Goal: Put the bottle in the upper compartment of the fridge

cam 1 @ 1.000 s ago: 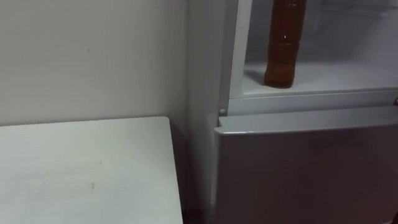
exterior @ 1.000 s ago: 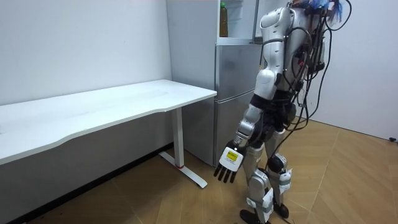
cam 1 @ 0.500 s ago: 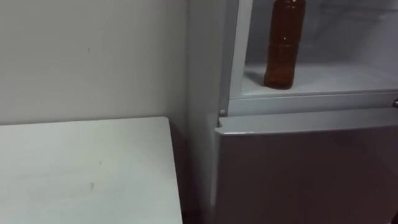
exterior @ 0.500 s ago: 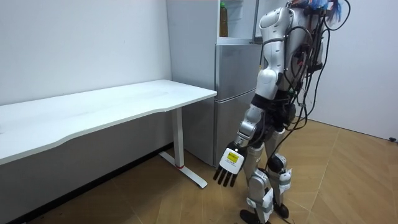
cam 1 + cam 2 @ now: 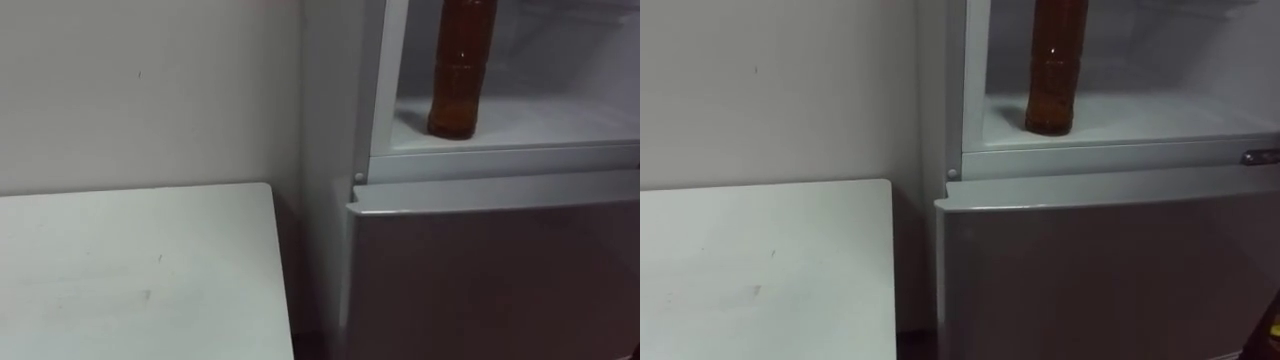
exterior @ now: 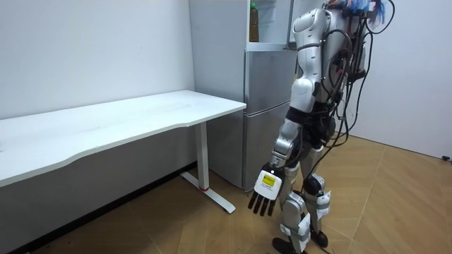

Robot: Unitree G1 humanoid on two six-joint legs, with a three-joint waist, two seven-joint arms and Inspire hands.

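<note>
Bottle [image 5: 460, 75] stands upright inside the open upper fridge [image 5: 500, 160], next to the white bench [image 5: 140, 270]. Left hand [image 6: 266, 192] hangs at the robot's side, fingers straight, released, holding nothing.

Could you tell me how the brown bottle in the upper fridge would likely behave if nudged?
The bottle is tall and narrow, standing upright near the front edge of the fridge shelf, so a high push would probably tip it. It looks full of dark liquid, so likely heavy for its size. On its side it would probably roll.
</note>
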